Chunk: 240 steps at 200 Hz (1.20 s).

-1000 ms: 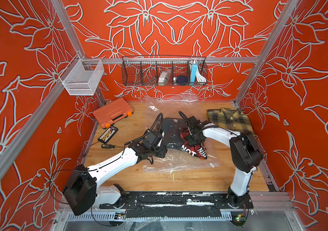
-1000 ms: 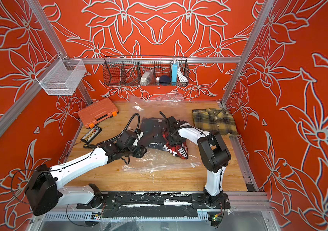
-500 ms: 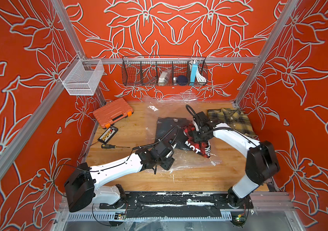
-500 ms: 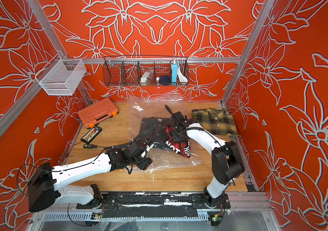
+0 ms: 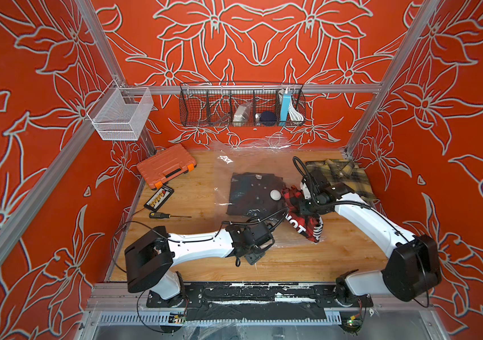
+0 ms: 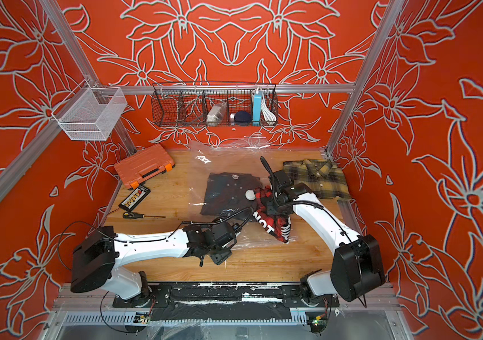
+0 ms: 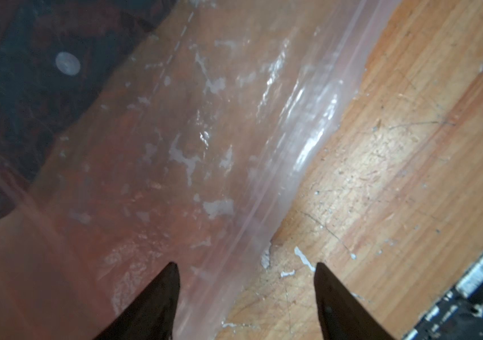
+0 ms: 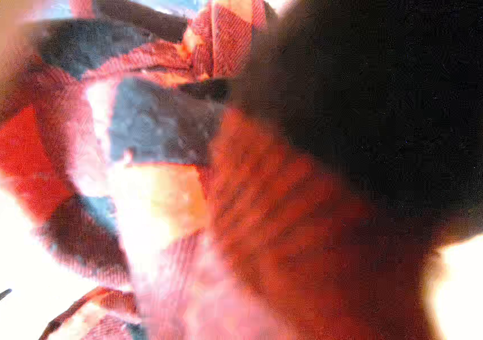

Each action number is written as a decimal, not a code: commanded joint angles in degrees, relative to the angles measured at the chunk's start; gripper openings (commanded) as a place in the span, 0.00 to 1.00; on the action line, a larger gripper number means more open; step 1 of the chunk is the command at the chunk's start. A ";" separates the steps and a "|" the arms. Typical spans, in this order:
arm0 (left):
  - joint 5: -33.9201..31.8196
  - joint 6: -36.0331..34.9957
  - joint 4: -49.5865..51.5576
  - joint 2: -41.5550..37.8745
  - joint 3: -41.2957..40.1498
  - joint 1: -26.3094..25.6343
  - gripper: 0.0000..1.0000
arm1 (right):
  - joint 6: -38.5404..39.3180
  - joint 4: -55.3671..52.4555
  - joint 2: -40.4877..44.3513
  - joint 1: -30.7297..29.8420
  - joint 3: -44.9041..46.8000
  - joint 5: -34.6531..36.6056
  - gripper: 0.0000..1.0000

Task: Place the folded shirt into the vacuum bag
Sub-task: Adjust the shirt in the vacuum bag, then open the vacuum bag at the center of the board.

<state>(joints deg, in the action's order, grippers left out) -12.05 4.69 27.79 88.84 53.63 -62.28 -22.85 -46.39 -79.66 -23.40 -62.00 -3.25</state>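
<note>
Gripping a bunched red shirt (image 5: 305,226), the right pincer (image 5: 301,205) is sunk in the cloth just beside the white valve cap (image 5: 274,194). Its tips are hidden in both top views and the right wrist view is a blur of red plaid, but the jaws sit nearly together, with fabric gathered up at them. The shirt's free end trails toward the front of the worktop (image 5: 193,194) and lies over the right part of the bag (image 5: 281,241); whether any of it is inside the plastic cannot be told. The bag lies flat in the middle of the worktop, and a black shirt (image 5: 252,191) shows under its clear skin below the valve cap. At the bag's near edge the left pincer (image 7: 246,265) hangs with its two dark fingertips (image 7: 166,282) well apart and nothing between them. One tip is over the plastic and the other over bare wood, with the zip strip (image 7: 266,182) running beneath the gap. A yellow plaid shirt (image 5: 343,176) lies folded at the back right, behind the right arm.
</note>
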 commanded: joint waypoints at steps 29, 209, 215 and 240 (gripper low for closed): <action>-9.68 -7.57 -1.81 6.19 3.91 -3.47 0.72 | -1.10 3.53 -0.39 1.81 2.93 -2.49 0.00; -15.24 -4.06 2.64 7.07 3.46 -0.18 0.48 | 1.14 3.91 -9.10 5.56 2.23 4.65 0.00; -14.59 -4.31 2.48 7.13 3.63 -0.08 0.46 | 1.14 3.27 -8.32 5.56 1.91 4.19 0.00; -11.60 -5.73 1.39 6.16 4.48 0.47 0.29 | 0.24 -0.05 0.30 5.53 1.27 -0.91 0.00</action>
<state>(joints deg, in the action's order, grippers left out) -26.65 -0.45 29.36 96.90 57.60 -62.48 -21.98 -42.00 -86.83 -18.26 -58.35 -1.21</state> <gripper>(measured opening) 0.343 0.193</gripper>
